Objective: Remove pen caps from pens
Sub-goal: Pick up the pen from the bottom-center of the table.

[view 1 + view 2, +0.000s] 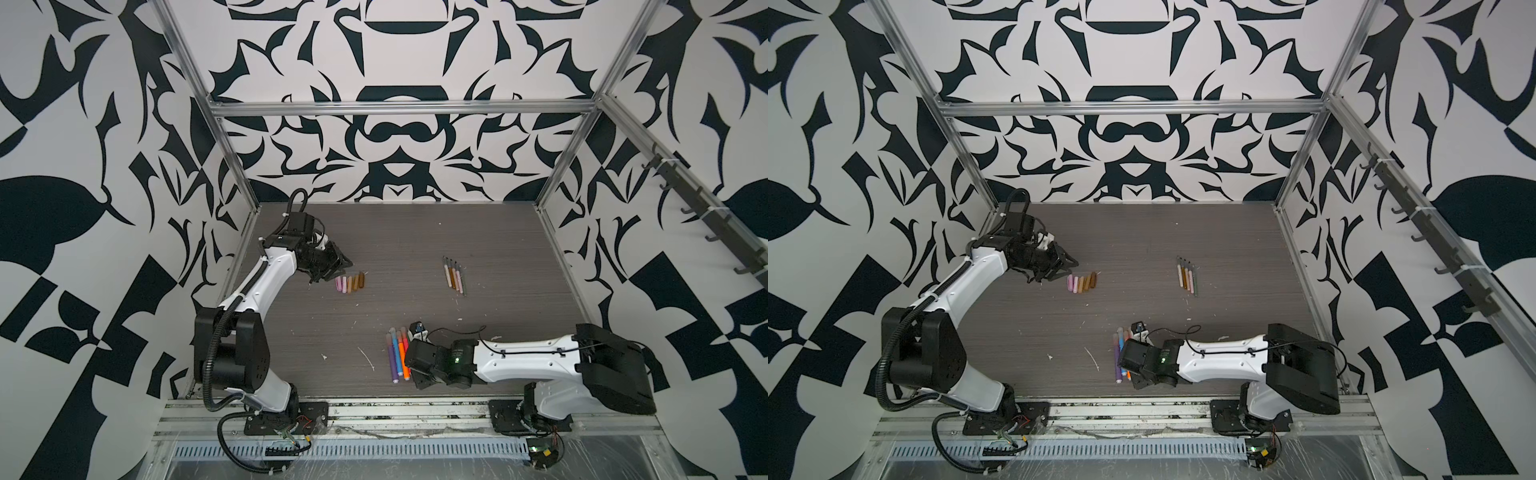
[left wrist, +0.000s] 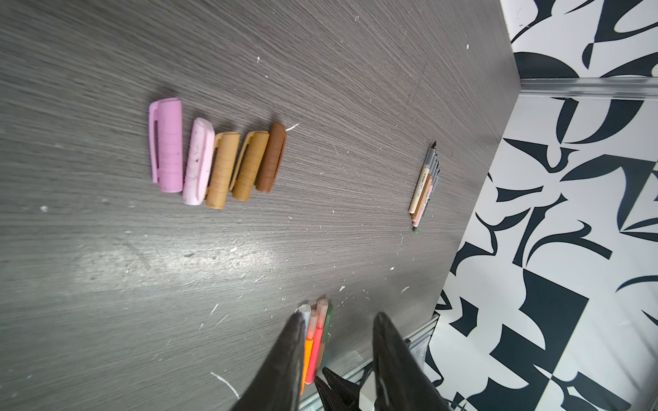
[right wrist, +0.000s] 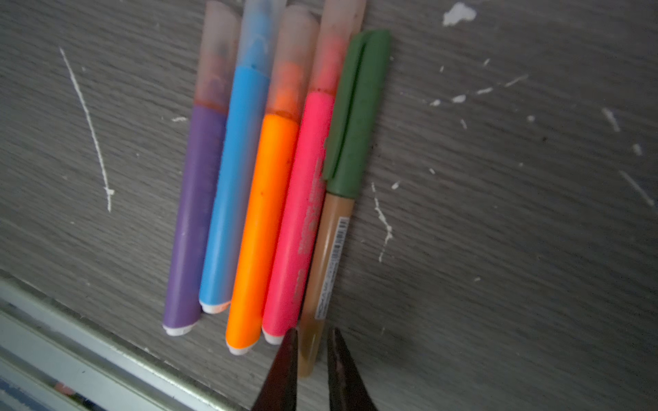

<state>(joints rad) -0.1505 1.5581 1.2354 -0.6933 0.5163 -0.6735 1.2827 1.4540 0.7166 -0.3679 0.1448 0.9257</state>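
Note:
My right gripper (image 3: 313,331) is shut on the rear end of a thin tan pen (image 3: 325,267) that lies on the table with an olive cap (image 3: 356,117) on it. Beside it lie purple (image 3: 194,213), blue (image 3: 231,178), orange (image 3: 261,231) and pink-red (image 3: 302,213) pens, each under a translucent cap. Several loose pen caps (image 2: 213,160), pink, tan and brown, lie in a row (image 1: 351,283). My left gripper (image 2: 340,316) hovers open and empty just left of that row (image 1: 332,270). Several uncapped thin pens (image 1: 455,276) lie at the back right.
A metal rail (image 3: 71,338) runs along the table's front edge close to the bright pens (image 1: 399,353). White flecks and scratches (image 1: 368,359) dot the grey table. Patterned walls with aluminium posts (image 1: 232,166) close in the sides and back.

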